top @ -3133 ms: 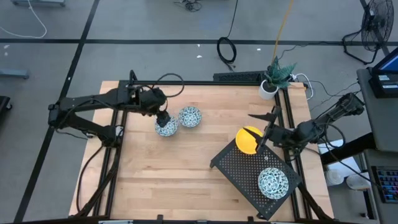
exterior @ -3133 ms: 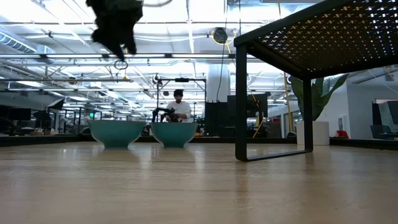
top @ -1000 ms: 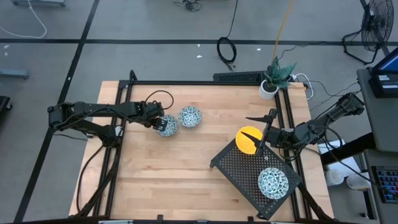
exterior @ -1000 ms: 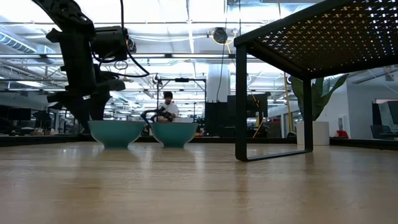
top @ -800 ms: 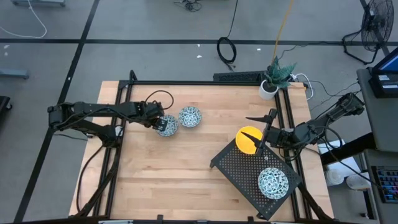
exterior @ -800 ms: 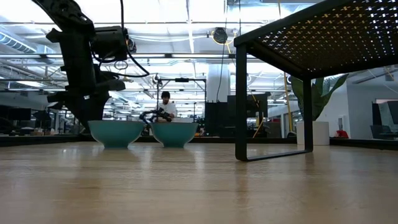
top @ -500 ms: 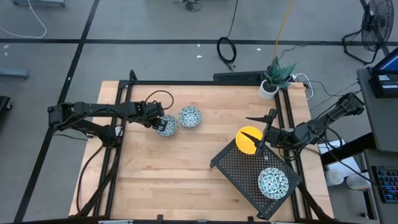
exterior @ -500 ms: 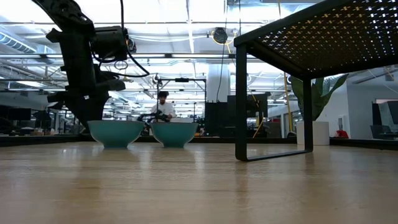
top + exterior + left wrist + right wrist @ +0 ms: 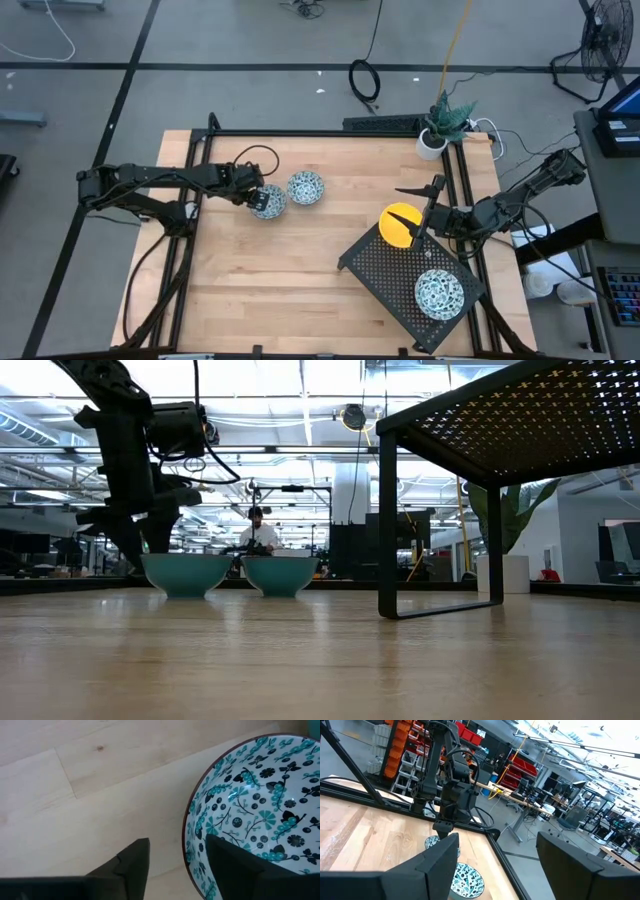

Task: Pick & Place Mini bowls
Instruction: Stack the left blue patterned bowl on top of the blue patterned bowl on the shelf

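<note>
Two blue-and-white patterned mini bowls stand on the table at the far left: one (image 9: 270, 204) under my left gripper, the other (image 9: 306, 187) just to its right. My left gripper (image 9: 257, 195) points steeply down, open. Its fingers straddle the first bowl's left rim (image 9: 189, 840), one finger (image 9: 227, 867) inside the bowl and one (image 9: 134, 865) outside over the wood. A yellow mini bowl (image 9: 399, 225) and a third patterned bowl (image 9: 439, 293) sit on a black perforated rack (image 9: 385, 265). My right gripper (image 9: 428, 207) waits open above the rack, by the yellow bowl.
The raised rack fills the near right of the table, and its leg (image 9: 388, 520) shows in the low view. A white plant pot (image 9: 431, 143) stands at the far right corner. Bare wood lies in the middle and near left. A person works in the room behind the table.
My left gripper's fingers have closed a little, and the arm itself has come down to the bowl's rim. The bowl stands where it was.
</note>
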